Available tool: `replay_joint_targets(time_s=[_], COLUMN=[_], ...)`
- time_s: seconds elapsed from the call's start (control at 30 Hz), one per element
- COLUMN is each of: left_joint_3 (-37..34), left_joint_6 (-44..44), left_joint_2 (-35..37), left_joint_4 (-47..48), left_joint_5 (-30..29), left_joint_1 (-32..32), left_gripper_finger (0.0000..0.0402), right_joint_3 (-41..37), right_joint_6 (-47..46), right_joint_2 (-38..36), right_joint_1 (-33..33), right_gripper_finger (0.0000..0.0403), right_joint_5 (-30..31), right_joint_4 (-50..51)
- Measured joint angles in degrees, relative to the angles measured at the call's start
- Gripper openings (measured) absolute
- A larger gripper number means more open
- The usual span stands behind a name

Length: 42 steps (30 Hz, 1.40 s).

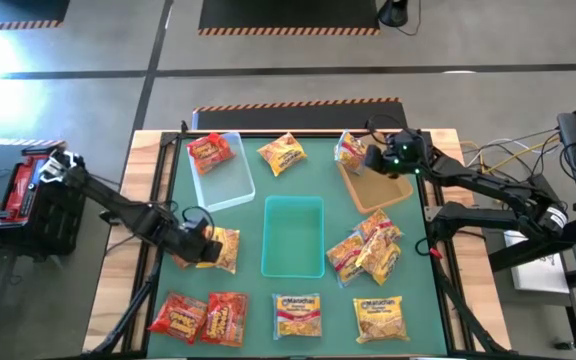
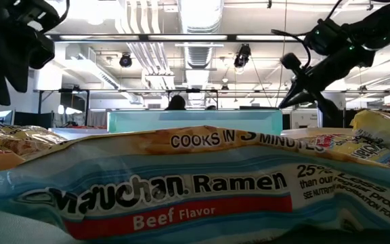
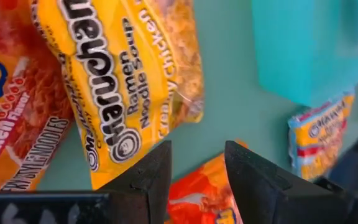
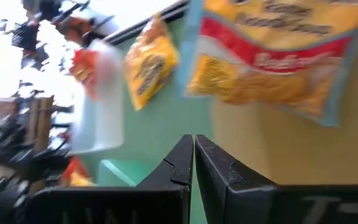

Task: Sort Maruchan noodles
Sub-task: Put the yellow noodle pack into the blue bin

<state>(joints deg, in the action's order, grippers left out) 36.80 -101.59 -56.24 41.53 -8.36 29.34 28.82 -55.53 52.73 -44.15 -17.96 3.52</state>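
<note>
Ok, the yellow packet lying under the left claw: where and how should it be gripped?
Judging by its pose, take the yellow packet from above at its near short edge. It lies partly on top of a red-orange packet, its crimped end pointing toward the left claw, whose fingers stand open just short of it. The thin edge seam probably pinches more easily than the puffy middle.

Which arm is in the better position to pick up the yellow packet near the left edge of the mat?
The left arm. Its left gripper is open right beside the yellow packet, while the right gripper is shut, far away over the tan bin.
</note>
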Motion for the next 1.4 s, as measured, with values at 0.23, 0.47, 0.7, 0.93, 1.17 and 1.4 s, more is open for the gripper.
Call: replay_joint_targets(time_s=[0.23,0.47,0.7,0.93,1.17,1.4], left_joint_3=[-0.02,-0.02,0.65,6.69,13.14,14.73], left_joint_6=[-9.48,-20.43,-23.56,-23.56,-30.35,-30.96], left_joint_2=[-4.31,-6.43,-7.89,-11.50,-17.71,-24.01], left_joint_4=[-0.04,-0.49,0.27,6.92,15.82,15.29], left_joint_5=[-3.98,-14.03,-15.67,-13.73,-7.04,-4.55], left_joint_1=[4.76,9.10,11.00,11.24,14.43,14.58], left_gripper_finger=[0.0132,0.0132,0.0132,0.0132,0.0132,0.0124], right_joint_3=[-0.02,-0.04,4.29,9.84,14.38,17.94], right_joint_6=[-1.68,-2.05,3.66,9.72,11.23,14.74], right_joint_2=[-0.22,-0.22,-0.09,1.51,5.36,10.42], right_joint_1=[1.62,7.18,14.72,18.61,20.80,22.37], right_gripper_finger=[0.0009,0.0009,0.0009,0.0009,0.0009,0.0009], right_joint_5=[-2.58,-6.66,-6.12,-6.04,-7.83,-7.93], right_joint_4=[-7.52,-18.02,-18.02,-17.54,-17.56,-17.41])
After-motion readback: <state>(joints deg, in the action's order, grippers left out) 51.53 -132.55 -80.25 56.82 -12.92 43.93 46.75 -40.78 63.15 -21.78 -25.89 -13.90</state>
